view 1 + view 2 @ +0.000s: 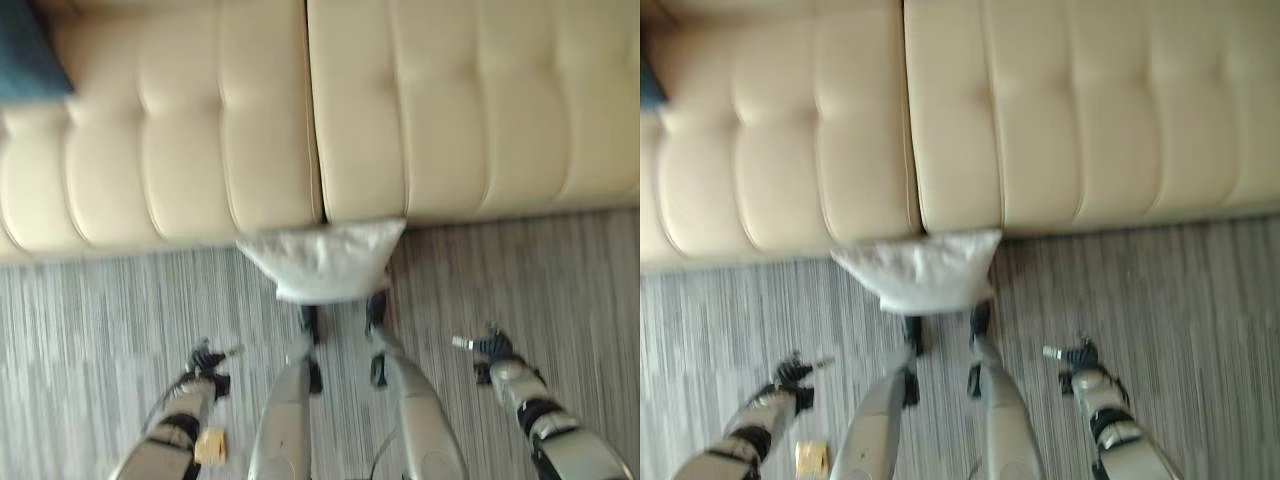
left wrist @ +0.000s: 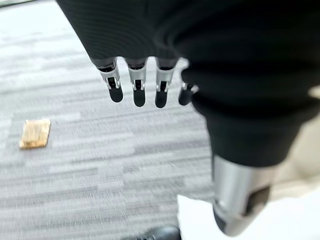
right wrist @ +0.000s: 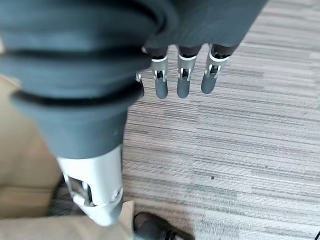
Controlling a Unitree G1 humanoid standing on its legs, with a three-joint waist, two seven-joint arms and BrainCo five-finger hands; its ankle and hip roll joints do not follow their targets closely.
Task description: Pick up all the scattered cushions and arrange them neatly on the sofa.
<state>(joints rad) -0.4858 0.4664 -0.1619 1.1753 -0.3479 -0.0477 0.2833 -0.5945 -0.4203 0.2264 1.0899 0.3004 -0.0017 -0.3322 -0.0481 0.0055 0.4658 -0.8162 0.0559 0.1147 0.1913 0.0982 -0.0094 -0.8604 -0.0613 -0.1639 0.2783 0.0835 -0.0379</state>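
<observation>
Both hands hang loose over the striped carpet (image 1: pixel 90 330), left hand (image 1: pixel 205 365) and right hand (image 1: pixel 490 350) with fingers straight, holding nothing. Between and beyond them, a white cushion (image 1: pixel 325 262) lies against the cream sofa's (image 1: pixel 450 110) front edge.

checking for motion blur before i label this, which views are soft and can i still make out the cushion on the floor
Both eye views are smeared: the sofa tufting and carpet stripes run soft, yet the white cushion at the sofa's foot still reads. Left wrist view: left hand fairly crisp, carpet streaked. Right wrist view: right hand clear, carpet sharper.
</observation>
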